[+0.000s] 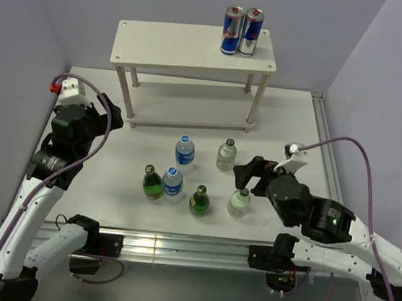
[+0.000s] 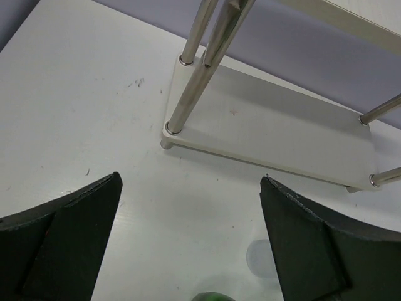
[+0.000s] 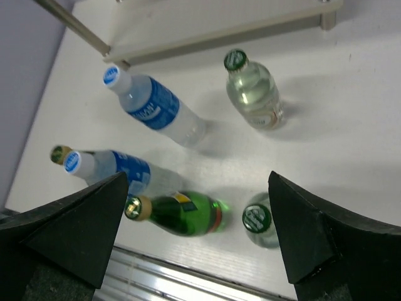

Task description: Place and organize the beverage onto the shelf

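Several small bottles stand on the table in front of the shelf (image 1: 194,48). There are two blue-labelled ones (image 1: 185,150) (image 1: 173,182), two green ones (image 1: 153,182) (image 1: 199,201) and two pale ones (image 1: 227,154) (image 1: 239,202). My right gripper (image 1: 250,174) is open and empty just right of the pale bottles. In the right wrist view its gripper (image 3: 199,177) hovers above a green bottle (image 3: 182,213) and a pale green-capped bottle (image 3: 258,219). My left gripper (image 1: 110,118) is open and empty by the shelf's left front leg. In the left wrist view the left gripper (image 2: 190,179) faces the lower board (image 2: 282,135).
Two blue-and-silver cans (image 1: 232,30) (image 1: 251,31) stand at the right end of the shelf's top board. A metal rail (image 1: 175,249) runs along the table's near edge. Grey walls close in the back and sides.
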Controlling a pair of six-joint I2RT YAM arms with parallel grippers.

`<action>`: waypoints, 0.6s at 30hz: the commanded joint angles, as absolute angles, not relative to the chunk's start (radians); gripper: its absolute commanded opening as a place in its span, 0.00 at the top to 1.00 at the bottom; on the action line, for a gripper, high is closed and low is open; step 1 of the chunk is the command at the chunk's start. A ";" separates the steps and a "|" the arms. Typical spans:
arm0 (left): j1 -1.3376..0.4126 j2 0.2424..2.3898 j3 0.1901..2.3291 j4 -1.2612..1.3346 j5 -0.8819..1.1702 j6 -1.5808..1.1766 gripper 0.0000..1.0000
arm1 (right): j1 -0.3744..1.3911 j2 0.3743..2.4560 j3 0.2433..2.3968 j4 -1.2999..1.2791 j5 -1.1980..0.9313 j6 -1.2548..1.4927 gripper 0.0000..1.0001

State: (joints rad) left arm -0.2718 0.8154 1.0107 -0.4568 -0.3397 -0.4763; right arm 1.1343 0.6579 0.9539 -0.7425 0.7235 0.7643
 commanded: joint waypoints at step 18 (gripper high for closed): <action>-0.275 0.733 0.980 -0.422 -0.354 -0.449 0.01 | 1.694 1.108 0.878 -1.445 1.054 2.026 0.00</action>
